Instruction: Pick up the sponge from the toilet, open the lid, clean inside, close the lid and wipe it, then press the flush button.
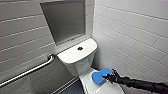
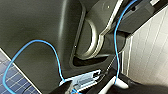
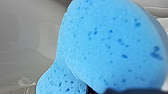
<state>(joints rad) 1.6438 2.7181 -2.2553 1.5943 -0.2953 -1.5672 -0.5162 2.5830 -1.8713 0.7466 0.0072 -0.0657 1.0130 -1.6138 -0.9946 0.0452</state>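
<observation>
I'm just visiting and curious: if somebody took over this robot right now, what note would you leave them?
Right claw: appears shut on the sponge, over the lid.
Left claw: cannot tell whether it is open or shut.
The lid lies closed on the toilet; the flush button sits in the tank top.
Done: sponge in the claw.
Left, as far as the pictures show: open the lid, clean inside, close and wipe it, press the flush button.

Blue sponge close over the white lid
Small darker pores dot the sponge; the glossy lid shows bare beside the sponge's narrower lobe.
</observation>
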